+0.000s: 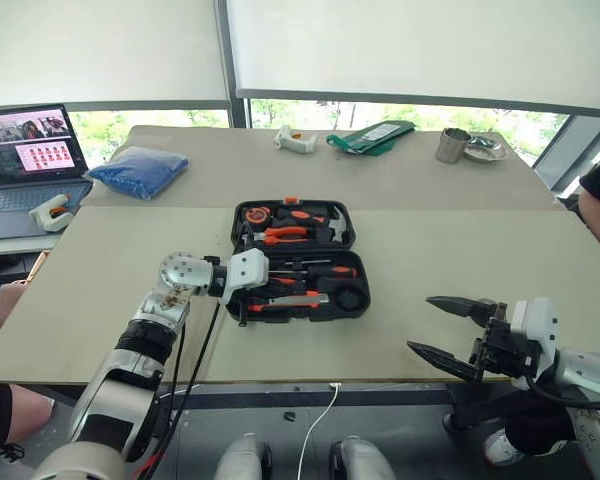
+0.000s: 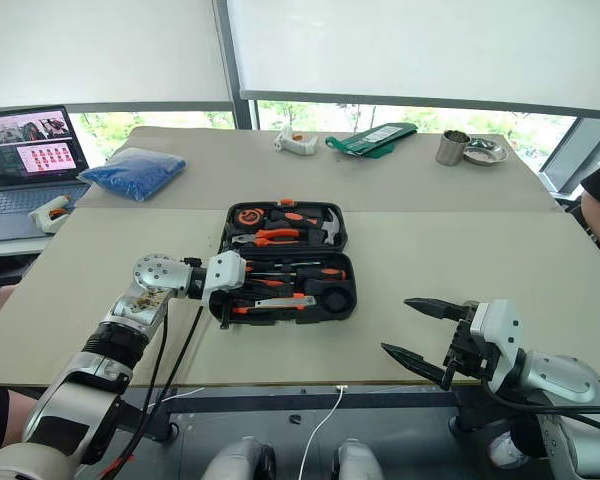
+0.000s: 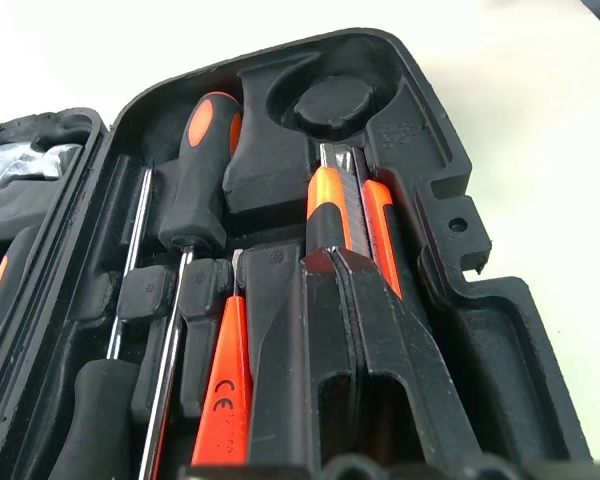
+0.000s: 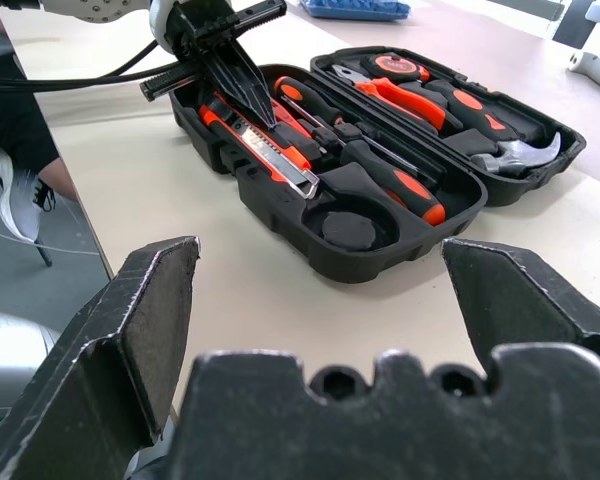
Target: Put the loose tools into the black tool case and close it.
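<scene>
- At the centre of the head view, the black tool case (image 1: 298,258) lies open on the beige table (image 1: 460,270), its far half holding pliers (image 1: 285,236), a hammer (image 1: 325,222) and a tape measure (image 1: 257,214).
- Its near half holds two black-and-orange screwdrivers (image 1: 320,271), a slim orange screwdriver (image 3: 225,385) and a utility knife (image 4: 265,150), each lying in the tray.
- Left of centre, the left gripper (image 4: 242,82) has its fingers pressed together, empty, tips over the knife's recess at the case's left end.
- Lower right, the right gripper (image 1: 450,330) hovers with jaws spread wide, holding nothing, well apart from the case.
- Upper left, a blue bag (image 1: 138,170) lies beside a laptop (image 1: 30,160).
</scene>
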Robot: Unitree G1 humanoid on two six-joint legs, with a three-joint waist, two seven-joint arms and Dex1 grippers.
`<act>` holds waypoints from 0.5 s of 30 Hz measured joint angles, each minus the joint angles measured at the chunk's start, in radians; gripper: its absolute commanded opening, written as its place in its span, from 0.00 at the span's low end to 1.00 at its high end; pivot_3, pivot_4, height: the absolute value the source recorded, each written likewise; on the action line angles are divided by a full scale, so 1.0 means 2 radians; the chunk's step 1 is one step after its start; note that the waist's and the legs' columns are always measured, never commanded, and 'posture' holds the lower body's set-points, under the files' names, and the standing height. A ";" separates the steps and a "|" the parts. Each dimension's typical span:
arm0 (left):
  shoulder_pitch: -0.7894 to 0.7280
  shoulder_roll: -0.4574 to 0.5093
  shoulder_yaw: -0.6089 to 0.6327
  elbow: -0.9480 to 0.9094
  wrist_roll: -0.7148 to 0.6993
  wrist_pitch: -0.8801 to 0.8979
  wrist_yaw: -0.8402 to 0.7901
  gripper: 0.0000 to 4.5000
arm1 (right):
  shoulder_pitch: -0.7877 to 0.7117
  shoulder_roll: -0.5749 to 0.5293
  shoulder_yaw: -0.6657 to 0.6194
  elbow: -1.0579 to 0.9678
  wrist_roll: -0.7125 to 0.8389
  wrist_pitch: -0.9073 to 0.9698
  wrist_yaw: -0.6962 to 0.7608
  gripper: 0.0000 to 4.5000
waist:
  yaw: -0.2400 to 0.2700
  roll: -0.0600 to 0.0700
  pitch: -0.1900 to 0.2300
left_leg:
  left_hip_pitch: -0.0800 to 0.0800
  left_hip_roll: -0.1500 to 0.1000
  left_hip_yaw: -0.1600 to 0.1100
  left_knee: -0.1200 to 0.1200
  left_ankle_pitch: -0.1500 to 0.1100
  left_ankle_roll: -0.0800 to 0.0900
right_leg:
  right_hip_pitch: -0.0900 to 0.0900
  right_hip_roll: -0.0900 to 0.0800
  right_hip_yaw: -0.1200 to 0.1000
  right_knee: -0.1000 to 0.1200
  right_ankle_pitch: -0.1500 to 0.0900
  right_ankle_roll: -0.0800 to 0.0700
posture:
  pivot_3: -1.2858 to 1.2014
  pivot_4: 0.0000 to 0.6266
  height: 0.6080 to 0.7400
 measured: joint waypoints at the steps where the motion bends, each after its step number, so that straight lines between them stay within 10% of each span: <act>1: 0.000 0.000 -0.002 -0.001 0.000 0.011 0.001 0.00 | 0.000 0.000 0.000 0.000 0.000 0.000 0.000 1.00 | 0.000 0.000 0.000 | 0.001 0.000 0.000 0.000 0.000 0.000 | 0.001 0.000 0.000 0.000 0.000 0.000 | 0.52 0.24 1.00; 15: 0.036 -0.005 -0.002 -0.031 0.008 0.112 0.060 0.00 | 0.012 0.011 0.001 0.000 0.000 0.000 -0.007 1.00 | -0.002 0.004 -0.015 | 0.007 0.000 0.000 -0.002 -0.003 -0.005 | 0.003 0.000 0.001 0.000 -0.003 -0.004 | 0.52 0.24 1.00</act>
